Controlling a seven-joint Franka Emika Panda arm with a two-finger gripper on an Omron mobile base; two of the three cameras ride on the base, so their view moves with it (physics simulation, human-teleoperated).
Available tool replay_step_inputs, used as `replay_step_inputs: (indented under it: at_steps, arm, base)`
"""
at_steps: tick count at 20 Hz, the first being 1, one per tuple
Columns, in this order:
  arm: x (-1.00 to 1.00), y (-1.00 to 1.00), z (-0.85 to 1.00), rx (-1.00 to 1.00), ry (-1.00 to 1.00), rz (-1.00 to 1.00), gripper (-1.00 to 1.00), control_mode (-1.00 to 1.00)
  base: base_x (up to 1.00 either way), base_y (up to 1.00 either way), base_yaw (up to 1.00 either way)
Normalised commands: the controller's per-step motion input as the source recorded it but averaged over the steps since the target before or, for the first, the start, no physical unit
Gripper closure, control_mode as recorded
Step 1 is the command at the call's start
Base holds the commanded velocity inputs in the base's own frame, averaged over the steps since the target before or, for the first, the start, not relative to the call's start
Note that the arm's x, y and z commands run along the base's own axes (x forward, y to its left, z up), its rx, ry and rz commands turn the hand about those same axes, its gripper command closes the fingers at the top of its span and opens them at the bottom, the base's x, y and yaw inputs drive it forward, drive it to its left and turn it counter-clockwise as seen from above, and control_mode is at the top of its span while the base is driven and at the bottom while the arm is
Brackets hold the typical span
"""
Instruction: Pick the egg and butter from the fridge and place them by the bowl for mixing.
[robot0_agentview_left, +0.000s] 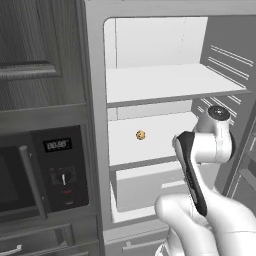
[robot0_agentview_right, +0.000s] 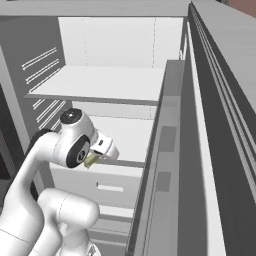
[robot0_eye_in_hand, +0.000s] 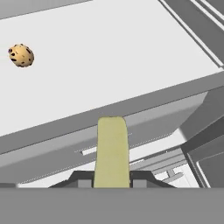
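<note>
The fridge (robot0_agentview_left: 165, 82) stands open, with white shelves (robot0_agentview_right: 110, 82) inside. My gripper (robot0_eye_in_hand: 112, 181) is shut on the butter (robot0_eye_in_hand: 112, 151), a thin olive-yellow stick that points forward from between the dark fingertips (robot0_eye_in_hand: 81, 178). In the right base view the butter (robot0_agentview_right: 91, 160) shows as a small olive bit under the hand. The gripper (robot0_agentview_right: 95, 156) hangs in front of the middle shelf's front edge, above the white drawer (robot0_agentview_right: 107, 182). The egg is in view; the bowl is out of view.
The brown speckled egg lies on the middle shelf, also at upper left in the hand view (robot0_eye_in_hand: 21, 55). The open fridge door (robot0_agentview_right: 175, 150) stands close on the right. A dark oven unit with a display (robot0_agentview_left: 55, 170) is left of the fridge.
</note>
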Motion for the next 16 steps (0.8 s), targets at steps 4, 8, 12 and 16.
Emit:
replay_step_inputs:
  at_steps: [4, 8, 12, 16]
  arm:
    - [-0.20, 0.02, 0.18, -0.05, -0.01, 0.03, 1.00, -1.00]
    - [0.00, 0.00, 0.00, 0.00, 0.00, 0.00, 1.00, -1.00]
    - [0.00, 0.00, 0.00, 0.00, 0.00, 0.00, 1.00, 1.00]
    - [0.00, 0.00, 0.00, 0.00, 0.00, 0.00, 1.00, 1.00]
  base:
    - [0.00, 0.00, 0.00]
    - [0.00, 0.00, 0.00]
    - [-0.05, 0.00, 0.00]
    - [-0.37, 0.00, 0.00]
